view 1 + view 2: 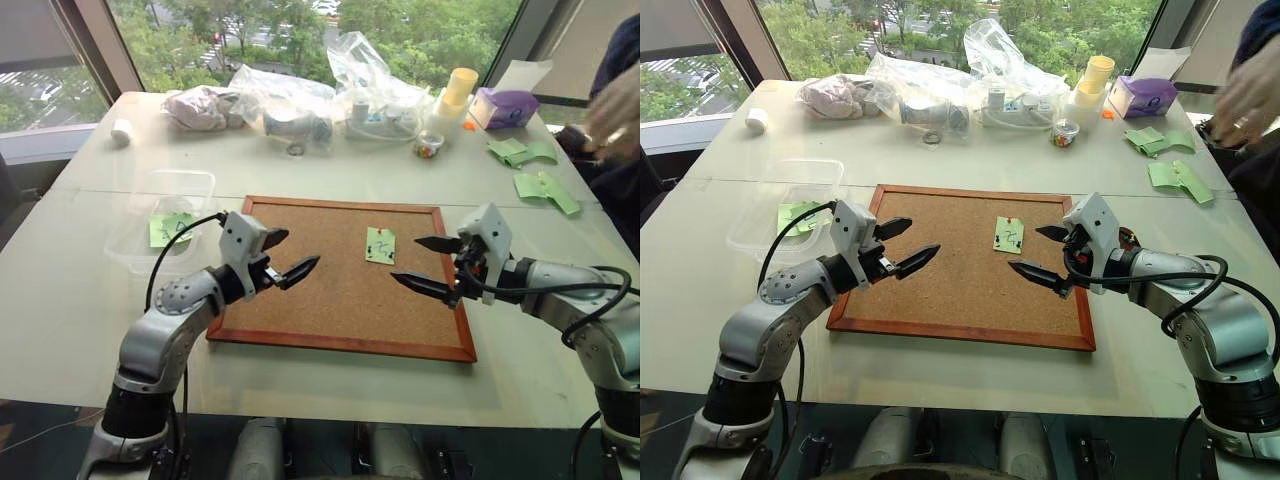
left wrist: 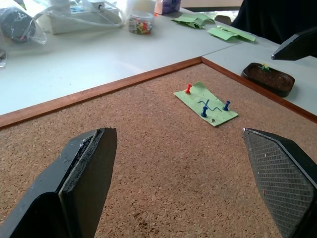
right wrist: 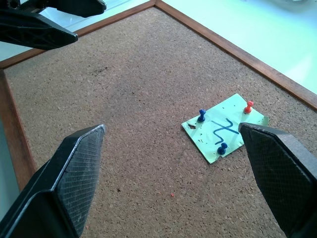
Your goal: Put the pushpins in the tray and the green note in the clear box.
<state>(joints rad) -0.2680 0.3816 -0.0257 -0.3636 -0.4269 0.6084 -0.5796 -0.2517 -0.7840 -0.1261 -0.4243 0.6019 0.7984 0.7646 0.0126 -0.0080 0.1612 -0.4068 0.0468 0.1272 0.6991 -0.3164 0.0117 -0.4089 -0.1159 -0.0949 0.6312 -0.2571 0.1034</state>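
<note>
Left end effector: fingers spread wide, holding nothing, hovering over the near left part of the corkboard.
Right end effector: fingers spread wide, empty, hovering over the board's right side.
Corkboard: wood-framed, flat on the white counter.
Green note: lies on the board between the two end effectors, marked with a dark squiggle.
Pushpins: one red and two blue, stuck in the note.
Tray: dark, on the counter just beyond the board's right edge.
Clear box: left of the board, with another green note inside.
Plastic bags: at the counter's far edge.
</note>
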